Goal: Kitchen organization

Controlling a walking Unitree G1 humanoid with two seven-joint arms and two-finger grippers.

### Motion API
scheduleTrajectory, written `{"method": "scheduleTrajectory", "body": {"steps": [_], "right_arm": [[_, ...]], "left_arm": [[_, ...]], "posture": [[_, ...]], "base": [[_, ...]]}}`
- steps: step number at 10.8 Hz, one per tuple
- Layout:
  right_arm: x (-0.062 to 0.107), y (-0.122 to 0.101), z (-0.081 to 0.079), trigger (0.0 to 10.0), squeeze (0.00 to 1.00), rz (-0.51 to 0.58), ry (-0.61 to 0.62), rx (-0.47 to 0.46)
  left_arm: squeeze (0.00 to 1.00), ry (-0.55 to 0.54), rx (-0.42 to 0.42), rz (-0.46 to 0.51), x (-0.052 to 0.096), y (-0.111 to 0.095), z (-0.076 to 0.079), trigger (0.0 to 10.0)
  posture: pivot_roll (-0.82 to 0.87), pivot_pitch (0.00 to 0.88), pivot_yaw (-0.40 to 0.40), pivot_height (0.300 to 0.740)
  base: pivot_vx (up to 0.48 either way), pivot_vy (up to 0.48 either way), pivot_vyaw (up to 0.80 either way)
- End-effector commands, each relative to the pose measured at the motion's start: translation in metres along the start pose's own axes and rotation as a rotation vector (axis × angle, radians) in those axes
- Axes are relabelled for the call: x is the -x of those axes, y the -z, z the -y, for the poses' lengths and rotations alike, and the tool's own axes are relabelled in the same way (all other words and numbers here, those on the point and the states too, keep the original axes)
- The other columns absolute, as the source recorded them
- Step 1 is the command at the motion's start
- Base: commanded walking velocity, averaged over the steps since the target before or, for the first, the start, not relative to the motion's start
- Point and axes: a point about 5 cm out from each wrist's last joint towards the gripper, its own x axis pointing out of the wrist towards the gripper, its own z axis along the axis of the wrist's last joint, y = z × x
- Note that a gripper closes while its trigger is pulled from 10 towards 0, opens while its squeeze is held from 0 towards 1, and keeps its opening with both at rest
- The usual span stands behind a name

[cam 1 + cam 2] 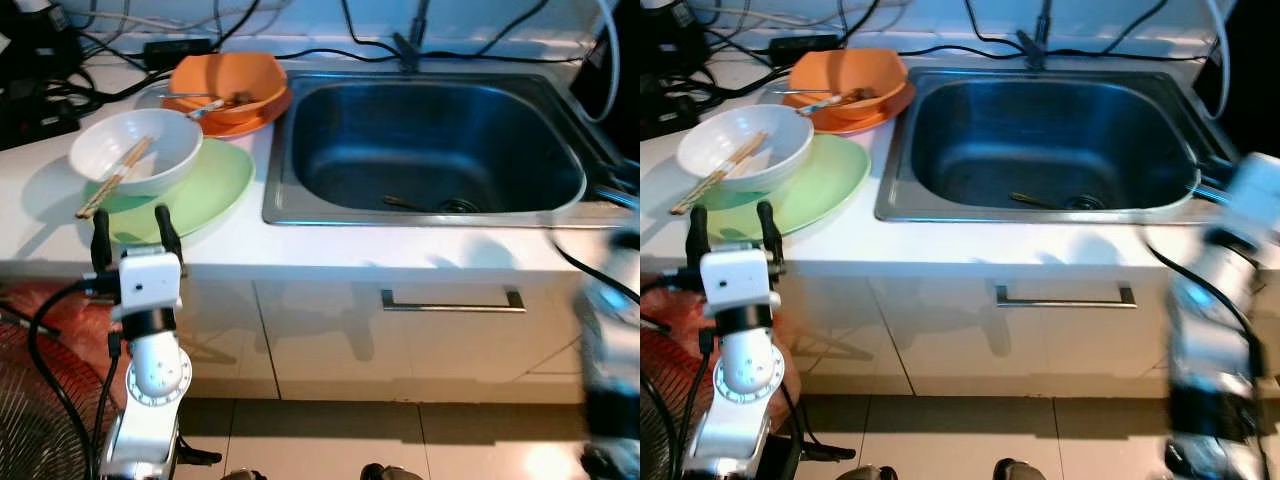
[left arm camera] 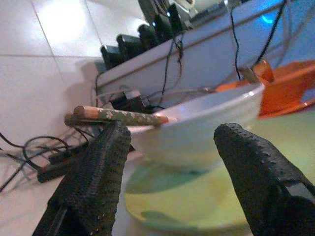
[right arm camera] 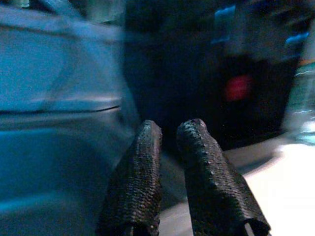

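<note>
Nearest to you, low on the robot's left, the silver left arm rises from the floor area, with the left gripper point(image 1: 130, 232) at the counter's front edge. Its two black fingers point(image 2: 93, 182) are spread wide w/ nothing between them, pointing at the dishes. Just beyond the tips sits the green plate point(image 1: 215, 190) on the white counter point(image 1: 330, 250). On the plate rests the white bowl point(image 1: 135, 148), and a pair of chopsticks point(image 1: 112, 180) lies across it, one end in the bowl, the other sticking out over the rim toward the counter's front. In the left wrist view the chopstick ends look patterned, but the detail is too soft to read.

On the robot's right, the right arm is badly motion-blurred in both eye views — you can make out a silver shape beside the sink's right edge, not much more. In the right wrist view the right gripper point(image 3: 170, 147) shows its fingers close together, nearly touching, holding nothing; the background there is dark blue blur plus a small red spot that can't be identified.

Below the counter, a white cabinet front w/ a metal handle point(image 1: 452, 300). Farther back, the steel sink point(image 1: 300, 200) holds a thin dark utensil near the drain; what kind is unclear. Behind the white bowl, an orange bowl point(image 1: 228, 85) sits on an orange plate, w/ utensils inside — partly hidden by the rim. At the far edge, black cables point(image 1: 60, 85) and a faucet base, cut off at the top.
</note>
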Motion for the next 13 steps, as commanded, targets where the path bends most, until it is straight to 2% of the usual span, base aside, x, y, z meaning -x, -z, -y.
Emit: {"method": "scheduleTrajectory", "body": {"steps": [1,2,3,4,6,7,9,13], "right_arm": [[-0.003,0.004,-0.004,10.0,0.0,-0.039,-0.057,-0.059],[-0.007,0.006,-0.015,10.0,0.0,-0.078,-0.156,-0.14],[-0.003,0.009,-0.037,10.0,0.0,-0.153,-0.371,-0.287],[0.005,0.008,-0.05,10.0,0.0,-0.153,-0.516,-0.308],[0.031,0.013,-0.076,10.0,0.0,-0.197,-0.845,-0.408],[0.039,0.015,-0.082,10.0,0.0,-0.2,-0.917,-0.398],[0.062,0.015,-0.098,10.0,0.0,-0.206,-1.132,-0.465],[0.069,0.014,-0.106,10.0,0.0,-0.193,-1.214,-0.523]], "left_arm": [[0.0,0.011,-0.013,-0.002,0.001,0.002,-0.001,10.0],[0.0,0.009,-0.015,0.001,0.0,0.002,-0.002,10.0],[0.0,0.01,-0.015,0.004,0.0,0.002,-0.002,10.0],[0.0,0.012,-0.015,0.005,0.0,0.002,-0.003,10.0],[0.0,0.037,-0.005,0.011,-0.002,0.001,0.0,10.0],[0.0,0.038,-0.005,0.013,-0.003,0.0,0.0,10.0],[0.0,0.035,-0.001,0.021,-0.006,-0.001,0.0,10.0],[0.0,0.082,0.028,0.032,-0.011,-0.005,0.004,10.0]], "posture": [[-0.01,0.103,-0.011,0.74],[0.0,0.101,-0.01,0.74],[0.0,0.102,-0.009,0.74],[0.0,0.102,-0.009,0.74],[0.01,0.104,-0.006,0.74],[0.01,0.109,-0.002,0.74],[0.01,0.112,-0.002,0.74],[0.02,0.126,0.003,0.74]], "base": [[0.0,0.0,0.0],[0.0,0.0,0.0],[0.0,0.0,0.0],[0.0,0.0,0.0],[0.0,0.0,0.0],[0.0,0.0,0.0],[0.0,0.0,0.0],[0.0,0.0,0.0]]}}
